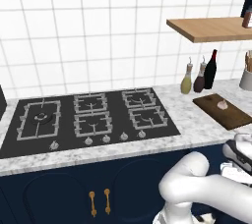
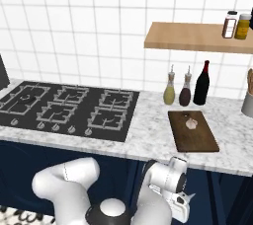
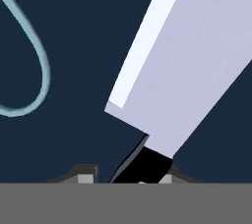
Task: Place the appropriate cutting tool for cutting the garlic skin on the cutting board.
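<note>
gripping knife (image 3: 182,66) (hand (image 3: 125,178) low)

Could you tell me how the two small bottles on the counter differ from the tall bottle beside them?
The two small bottles are short and squat with thin spouts; the tall bottle is slightly wider and higher, with a red top. One small bottle is yellowish, the other brownish, while the tall bottle is near black. All stand upright in a row behind the cutting board.

Two base views, left and right, over one stove (image 1: 93,115) counter; hand view close against dark cabinet.
</note>
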Robot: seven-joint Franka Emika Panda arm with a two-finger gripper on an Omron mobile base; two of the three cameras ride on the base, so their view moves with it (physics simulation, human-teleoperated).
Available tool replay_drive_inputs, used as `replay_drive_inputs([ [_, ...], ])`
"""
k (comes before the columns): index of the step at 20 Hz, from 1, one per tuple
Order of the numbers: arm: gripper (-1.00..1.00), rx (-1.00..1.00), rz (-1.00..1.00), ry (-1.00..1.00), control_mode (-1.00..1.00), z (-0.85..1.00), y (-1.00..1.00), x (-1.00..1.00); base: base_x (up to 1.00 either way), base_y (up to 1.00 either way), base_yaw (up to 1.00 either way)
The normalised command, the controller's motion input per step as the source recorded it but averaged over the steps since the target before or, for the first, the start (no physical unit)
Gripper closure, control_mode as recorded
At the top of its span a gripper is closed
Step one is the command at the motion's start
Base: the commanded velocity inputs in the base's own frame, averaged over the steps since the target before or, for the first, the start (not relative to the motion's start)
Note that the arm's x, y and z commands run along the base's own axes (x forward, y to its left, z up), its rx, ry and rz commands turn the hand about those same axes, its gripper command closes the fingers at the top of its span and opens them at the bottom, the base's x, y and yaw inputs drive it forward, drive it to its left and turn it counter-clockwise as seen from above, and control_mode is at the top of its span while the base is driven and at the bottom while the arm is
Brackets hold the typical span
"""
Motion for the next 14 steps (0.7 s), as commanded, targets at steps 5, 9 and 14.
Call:
replay_drive_inputs([
  [5,1.0,-0.07,-0.16,0.01,-1.0,0.68,0.03,-0.33,0.0,0.0,0.0],
  [9,1.0,-0.08,-0.2,0.0,-1.0,1.0,-0.03,-0.54,0.0,0.0,0.0],
  [14,1.0,-0.15,-0.14,0.0,-1.0,1.0,0.0,-0.33,0.0,0.0,0.0],
])
